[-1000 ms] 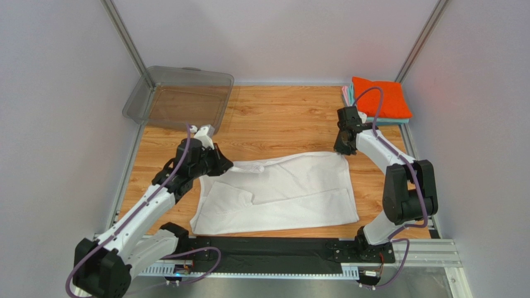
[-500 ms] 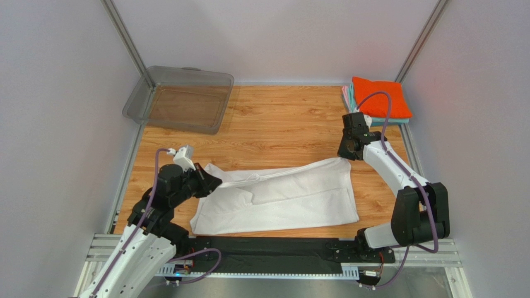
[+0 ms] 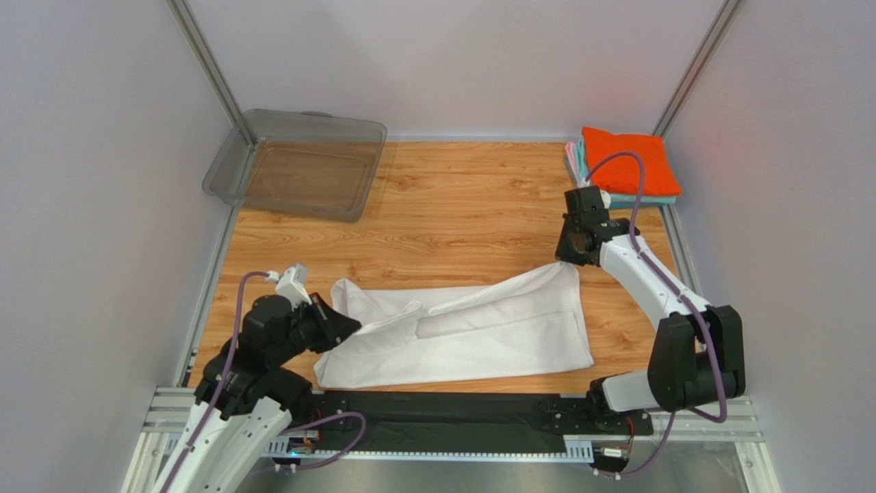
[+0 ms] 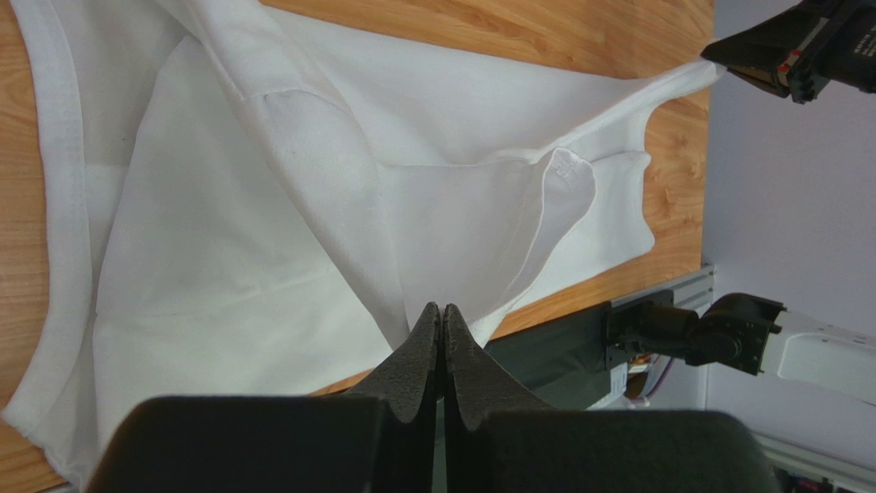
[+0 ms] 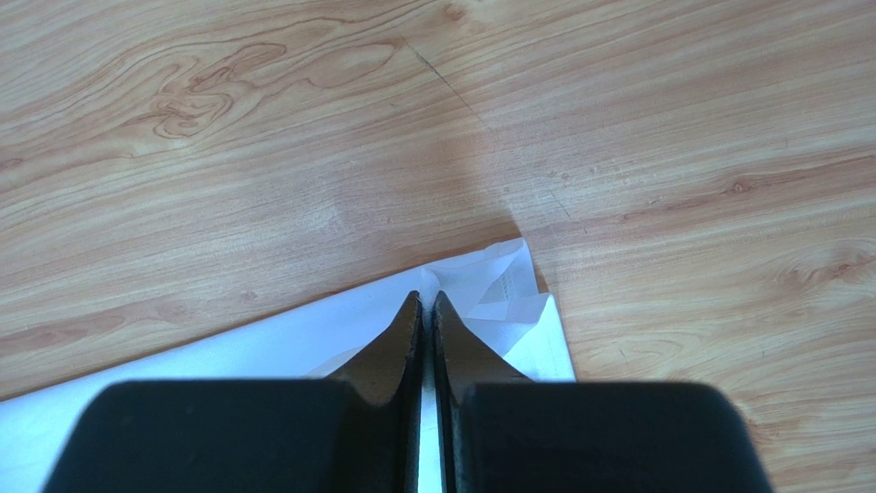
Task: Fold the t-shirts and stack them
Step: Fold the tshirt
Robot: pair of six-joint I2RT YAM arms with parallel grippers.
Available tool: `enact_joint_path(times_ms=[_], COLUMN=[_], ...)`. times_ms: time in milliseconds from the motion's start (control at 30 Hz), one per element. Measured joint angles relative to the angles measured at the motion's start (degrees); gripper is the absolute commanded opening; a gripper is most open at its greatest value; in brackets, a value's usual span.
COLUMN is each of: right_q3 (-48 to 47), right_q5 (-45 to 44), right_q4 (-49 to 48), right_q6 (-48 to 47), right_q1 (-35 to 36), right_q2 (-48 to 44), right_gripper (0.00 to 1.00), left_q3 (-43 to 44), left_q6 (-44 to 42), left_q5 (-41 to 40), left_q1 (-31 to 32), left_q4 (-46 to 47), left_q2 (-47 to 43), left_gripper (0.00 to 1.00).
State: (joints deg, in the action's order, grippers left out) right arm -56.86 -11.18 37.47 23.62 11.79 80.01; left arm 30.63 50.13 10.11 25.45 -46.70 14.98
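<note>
white t-shirt lying mid-tabletop, partly folded, top layer pulled taut between both arms. left end effector clamped on fabric at near-left side, right end effector pinched on far-right corner. looks like mid-fold. next move prob: lay held edge evenly over lower layer, then let go. orange-topped stack sits in far-right corner.

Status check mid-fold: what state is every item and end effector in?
white t-shirt: partly folded, edge stretched between both end effectors.
left end effector: shut on white t-shirt.
right end effector: shut on white t-shirt.
folded shirts: stacked, orange on top.
grey bin: far-left corner, untouched.
</note>
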Motion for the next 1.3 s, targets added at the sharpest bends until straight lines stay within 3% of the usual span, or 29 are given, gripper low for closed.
enact_joint_path(times_ms=[333, 433, 567, 667, 700, 733, 800, 900, 1067, 1300], right_q3=[5.8, 8.1, 11.9, 14.4, 15.1, 15.5, 15.8, 15.8, 15.6, 14.9], right_q5=[0.8, 0.8, 0.6, 0.1, 0.1, 0.0, 0.0, 0.4, 3.0, 14.6], right_q4=[-0.6, -0.7, -1.4, -1.2, -1.0, -0.8, -0.3, 0.3, 1.9, 1.5], right_q6=[0.1, 0.6, 2.3, 3.4, 4.0, 4.3, 4.5, 4.8, 3.4, 1.2], right_q1=[0.0, 0.0, 0.0, 0.0, 0.0, 0.0, 0.0, 0.0, 0.0, 0.0], right_q2=[-2.7, -3.8, -5.5, -7.0, -7.6, -8.2, -9.3, -12.3, -19.5, -24.3], right_gripper=[0.07, 0.17, 0.26, 0.46, 0.5, 0.52, 0.59, 1.0, 1.0, 1.0], left_q3=[-2.1, -3.4, -4.2, -4.3, -4.6, -5.0, -5.7, -5.7, -4.6, -3.1], left_q6=[3.5, 4.9, 6.9, 8.0, 8.5, 8.6, 10.4, 10.8, 9.9, 6.0], left_q5=[1.4, 1.8, 1.8, 2.0, 2.1, 2.3, 3.5, 4.0, 4.1, 4.2], left_q1=[0.8, 1.1, 1.7, 1.9, 1.9, 1.9, 2.0, 2.0, 2.2, 2.2], left_q4=[-7.0, -8.5, -11.3, -14.2, -14.8, -15.4, -14.1, -13.8, -12.7, -2.9], left_q2=[-2.8, -1.5, -1.0, -2.2, -3.0, -3.8, -5.2, -6.2, -4.3, 8.1], left_gripper=[0.0, 0.06, 0.2, 0.48, 0.85, 0.99, 1.0, 1.0, 1.0, 1.0])
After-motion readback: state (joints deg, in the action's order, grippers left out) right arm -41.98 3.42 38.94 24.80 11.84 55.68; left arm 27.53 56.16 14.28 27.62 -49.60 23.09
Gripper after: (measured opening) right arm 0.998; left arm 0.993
